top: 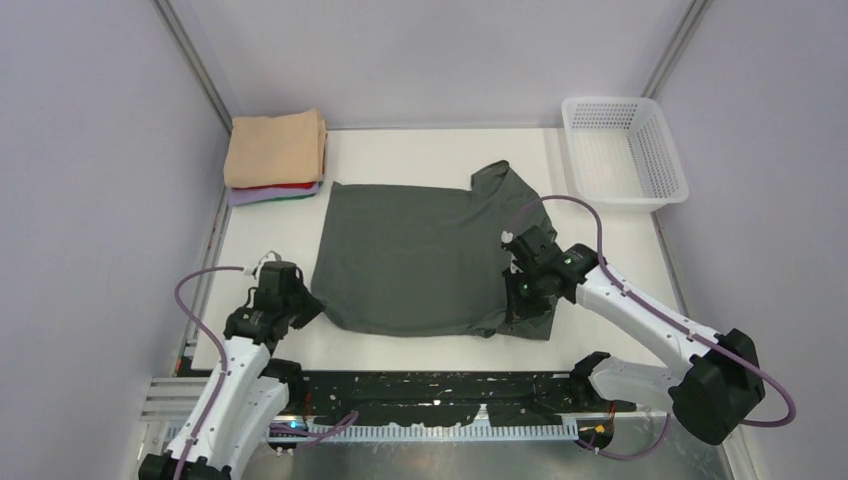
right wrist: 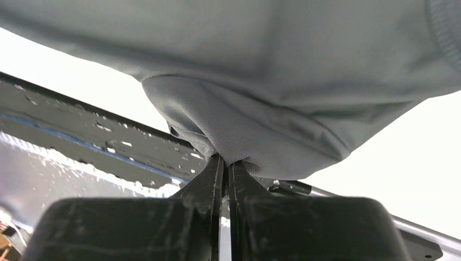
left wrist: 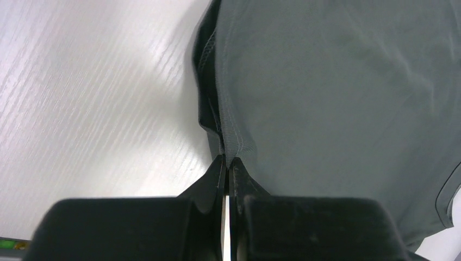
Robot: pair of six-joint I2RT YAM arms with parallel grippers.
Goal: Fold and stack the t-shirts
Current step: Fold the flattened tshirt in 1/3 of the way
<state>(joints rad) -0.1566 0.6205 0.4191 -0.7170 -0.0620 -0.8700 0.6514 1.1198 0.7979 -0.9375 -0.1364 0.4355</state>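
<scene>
A dark charcoal-grey t-shirt (top: 415, 255) lies spread over the middle of the white table. My left gripper (top: 314, 303) is shut on its near left hem corner, and the stitched hem (left wrist: 228, 117) runs straight into the closed tips (left wrist: 227, 159). My right gripper (top: 518, 305) is shut on the near right part of the shirt, lifted a little, with the cloth (right wrist: 272, 125) bunched between the tips (right wrist: 225, 160). A folded stack sits at the far left corner: a peach-tan t-shirt (top: 275, 147) on top, red (top: 290, 187) and pale lavender (top: 262, 196) edges showing beneath.
A white plastic mesh basket (top: 622, 150) stands at the far right corner. Grey walls close in the table on three sides. A dark perforated rail (top: 430, 395) runs along the near edge between the arm bases.
</scene>
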